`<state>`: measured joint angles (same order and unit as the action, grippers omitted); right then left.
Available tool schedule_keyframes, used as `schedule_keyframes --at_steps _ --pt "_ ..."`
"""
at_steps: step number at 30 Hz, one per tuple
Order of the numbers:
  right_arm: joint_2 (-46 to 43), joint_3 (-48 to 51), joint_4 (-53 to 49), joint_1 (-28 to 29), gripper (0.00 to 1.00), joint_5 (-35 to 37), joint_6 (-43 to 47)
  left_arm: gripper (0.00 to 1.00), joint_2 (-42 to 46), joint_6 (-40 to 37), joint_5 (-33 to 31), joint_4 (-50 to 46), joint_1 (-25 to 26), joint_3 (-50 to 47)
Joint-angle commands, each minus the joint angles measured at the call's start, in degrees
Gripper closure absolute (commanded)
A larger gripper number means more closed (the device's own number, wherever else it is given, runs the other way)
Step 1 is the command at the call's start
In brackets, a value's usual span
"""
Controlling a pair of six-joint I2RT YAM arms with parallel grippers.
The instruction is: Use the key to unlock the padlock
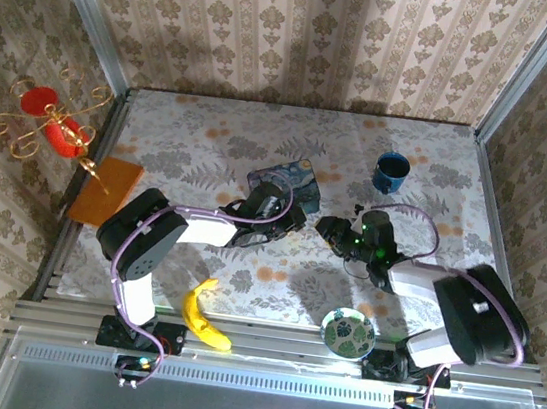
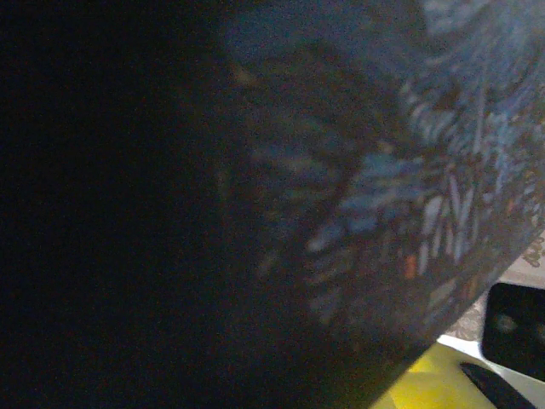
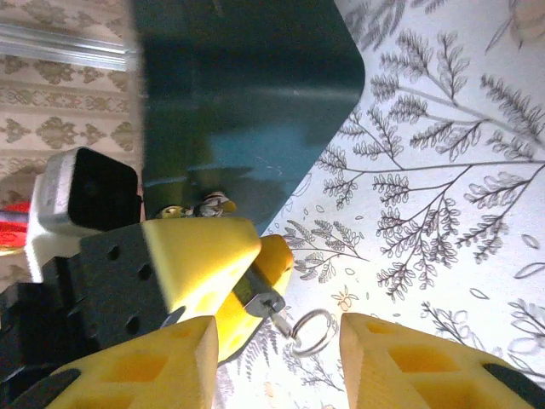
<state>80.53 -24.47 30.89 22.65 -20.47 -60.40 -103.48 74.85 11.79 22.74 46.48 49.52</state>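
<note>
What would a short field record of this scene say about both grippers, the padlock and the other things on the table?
left gripper: closed on the small padlock, next to the blue painted tin
right gripper: open, fingers either side of a metal ring
ring: hangs from the padlock end
also on table: banana, blue cup, leaf-patterned dish

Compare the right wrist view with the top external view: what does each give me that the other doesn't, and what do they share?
Right wrist view: the padlock pinched by the left gripper, a key ring beside it, and the right gripper with its fingers apart on either side of the ring, not touching it. Top external view: the blue mug, the banana and the patterned bowl. Shared: the blue tin and both grippers close together beside it.
</note>
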Motion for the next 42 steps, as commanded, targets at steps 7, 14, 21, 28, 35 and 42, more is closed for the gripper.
schedule_keyframes --at_steps 7,14,21,28,35,42 --pt "-15.08 -5.81 -29.79 -0.15 0.48 12.32 15.05 1.0 0.05 3.02 3.13 -0.15 0.71 -0.95" --pt "-19.22 -4.98 -32.01 -0.15 0.42 14.11 16.01 0.94 -1.1 3.77 3.76 -0.33 1.07 -1.01" --pt "-18.58 -5.63 -32.58 -0.15 0.42 14.04 17.29 0.82 -2.03 5.48 3.48 0.46 1.07 -2.06" --pt "-15.65 -7.41 -32.61 -0.11 0.42 12.74 19.06 0.6 -3.19 5.86 3.46 -0.42 1.15 -2.31" --pt "-13.67 -8.13 -31.23 -0.05 0.42 11.6 19.49 0.59 -3.66 5.84 3.26 -0.42 1.16 -2.82" --pt "-11.72 -9.7 -31.88 -0.03 0.42 10.5 22.61 0.39 -1.12 4.14 3.33 -0.44 1.07 -3.57"
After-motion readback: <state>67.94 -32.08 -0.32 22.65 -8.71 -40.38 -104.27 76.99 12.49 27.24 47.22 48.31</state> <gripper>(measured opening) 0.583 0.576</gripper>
